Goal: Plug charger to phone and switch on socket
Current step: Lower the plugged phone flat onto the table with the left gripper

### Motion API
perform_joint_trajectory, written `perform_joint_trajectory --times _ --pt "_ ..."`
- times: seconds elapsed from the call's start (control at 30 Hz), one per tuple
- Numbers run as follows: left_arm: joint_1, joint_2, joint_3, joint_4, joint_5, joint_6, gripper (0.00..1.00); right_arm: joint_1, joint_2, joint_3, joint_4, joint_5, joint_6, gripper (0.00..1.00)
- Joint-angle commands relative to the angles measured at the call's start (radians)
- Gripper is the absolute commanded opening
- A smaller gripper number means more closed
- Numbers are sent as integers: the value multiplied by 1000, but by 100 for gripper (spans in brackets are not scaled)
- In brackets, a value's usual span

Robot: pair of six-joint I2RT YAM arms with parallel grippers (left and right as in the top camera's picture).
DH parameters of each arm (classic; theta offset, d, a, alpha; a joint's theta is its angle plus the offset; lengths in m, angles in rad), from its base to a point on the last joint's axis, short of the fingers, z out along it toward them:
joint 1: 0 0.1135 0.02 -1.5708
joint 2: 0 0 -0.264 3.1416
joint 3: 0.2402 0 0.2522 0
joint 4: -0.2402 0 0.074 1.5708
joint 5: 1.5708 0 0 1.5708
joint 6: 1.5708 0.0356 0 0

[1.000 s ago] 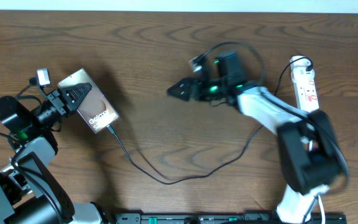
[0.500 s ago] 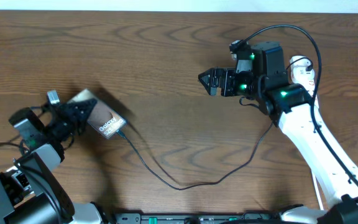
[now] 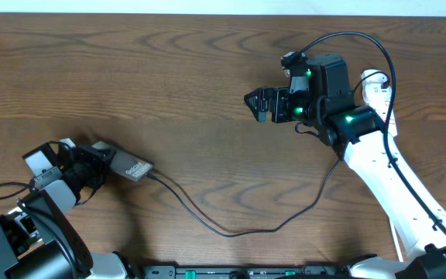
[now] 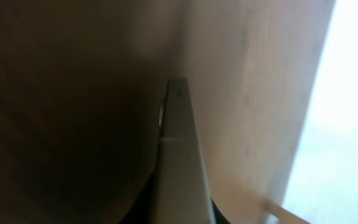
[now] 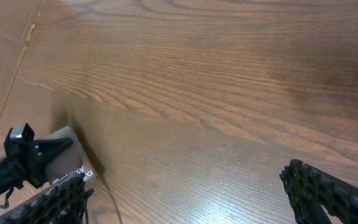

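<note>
Overhead: left pincer (image 3: 99,163) gripped the phone (image 3: 132,167), charger (image 3: 231,229) apparently inserted; right pincer (image 3: 259,105) stood released; socket (image 3: 376,84) switching judged outstanding.

Overhead: evenly lit, pretty sharp, just soft shadows on the table (image 3: 169,77). Left wrist: super dim and mushy, barely focused on the phone (image 4: 179,162) edge, blown-out white glare down the right side. Right wrist: decent light, slightly soft, darker upper right.
</note>
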State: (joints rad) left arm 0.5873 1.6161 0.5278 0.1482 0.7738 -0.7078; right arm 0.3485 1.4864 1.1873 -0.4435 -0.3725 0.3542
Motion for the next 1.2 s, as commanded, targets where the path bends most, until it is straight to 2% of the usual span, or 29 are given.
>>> perform_joint_trajectory --times 0.0,0.1,0.47,0.67,1.17 --pt "2 -3 6 -41 -94 28 7 7 -9 10 -3 8 -20 99" --pt "2 -3 6 -86 -142 33 8 7 -9 10 -3 8 -20 99" --pt "2 -3 6 -106 -143 43 8 7 -9 10 -6 8 -20 99" --pt "2 -3 6 -115 -143 43 17 7 -9 10 -10 8 -20 99" --pt "2 -3 6 -155 -143 43 17 7 -9 10 -14 8 -31 99"
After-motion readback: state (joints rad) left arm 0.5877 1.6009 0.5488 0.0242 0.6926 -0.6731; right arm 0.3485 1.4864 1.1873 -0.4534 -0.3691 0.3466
